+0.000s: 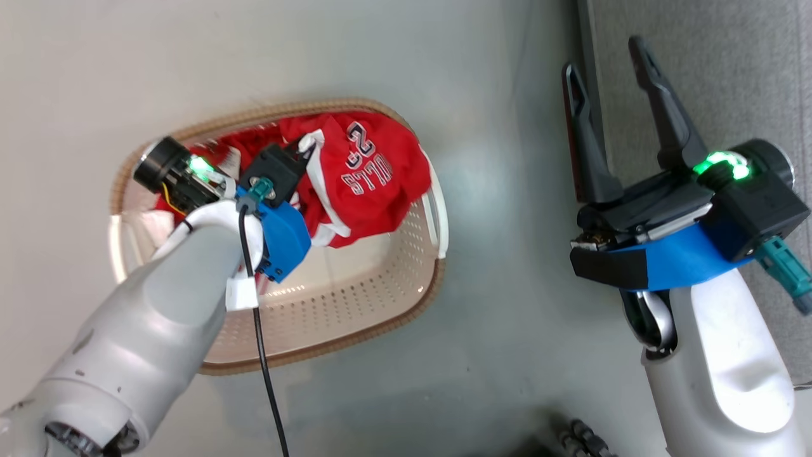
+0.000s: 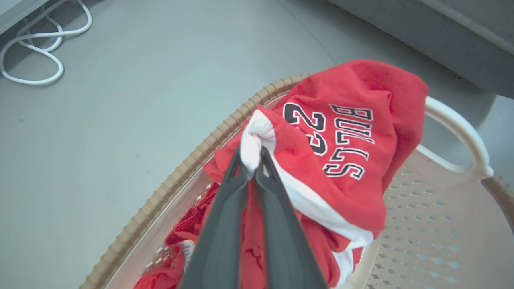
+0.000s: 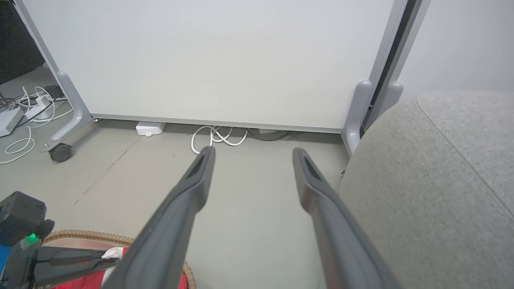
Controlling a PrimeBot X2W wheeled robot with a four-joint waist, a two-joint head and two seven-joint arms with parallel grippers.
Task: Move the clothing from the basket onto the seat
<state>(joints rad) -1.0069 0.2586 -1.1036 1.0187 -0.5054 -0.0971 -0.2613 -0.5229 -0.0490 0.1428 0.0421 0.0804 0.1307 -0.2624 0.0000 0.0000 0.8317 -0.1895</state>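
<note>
Red clothing point(image 1: 371, 181) printed "BULLS 23" lies heaped in the far half of the cream basket point(image 1: 355, 304) on the floor. My left gripper point(image 1: 309, 145) reaches into the basket and is shut on the garment's white-trimmed edge. In the left wrist view the left gripper point(image 2: 252, 154) pinches a bunched white hem, and the red clothing point(image 2: 353, 120) drapes toward the basket point(image 2: 441, 224) rim. More red fabric lies lower in the basket. My right gripper point(image 1: 608, 57) hangs open and empty beside the grey seat point(image 1: 729, 70). In the right wrist view the right gripper point(image 3: 253, 154) points at the floor, the seat point(image 3: 441, 192) to its right.
A white partition panel point(image 3: 217, 60) on castors stands behind, with white cables point(image 3: 219, 136) and a power strip under it. More white cable point(image 2: 32, 60) loops on the grey floor beyond the basket. Open floor lies between the basket and the seat.
</note>
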